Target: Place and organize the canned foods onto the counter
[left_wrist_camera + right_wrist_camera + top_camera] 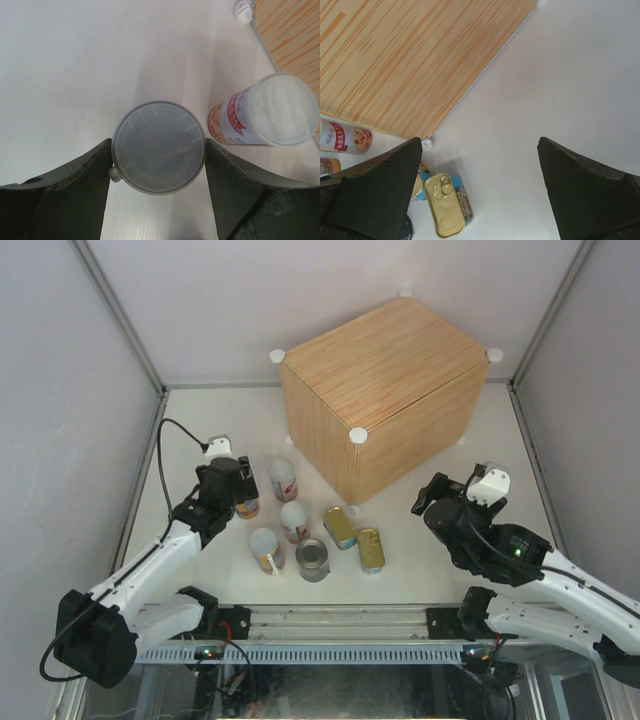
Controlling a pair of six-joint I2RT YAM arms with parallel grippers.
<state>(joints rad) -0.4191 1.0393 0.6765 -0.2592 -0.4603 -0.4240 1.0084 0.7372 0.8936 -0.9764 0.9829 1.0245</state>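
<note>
Gripper [480, 143] wide apart, nothing between my fingers [370, 200], only bare white table [545, 75]. Wooden box [410, 60] fills upper left, white cap [427, 144] at its near corner. Gold tin [445, 205] with teal side just below cap, lying flat, pull tab up. Second tin [418, 186] beside it, half hidden behind finger. White-red tube [345, 139] at frame left, just under box edge.

Top view: high, above and behind the arm bases, looking down over the whole white table [440, 560] to the large light wood-grain box [385, 370] at its far side.
Left wrist view: very near, straight down on a translucent-lidded tube [159, 147] between the dark fingers [60, 200] of the left gripper [158, 145].
Right wrist view: farther off, looking down past the box to a flat gold-topped teal tin [445, 202].
Shared: all three views show the box.
</note>
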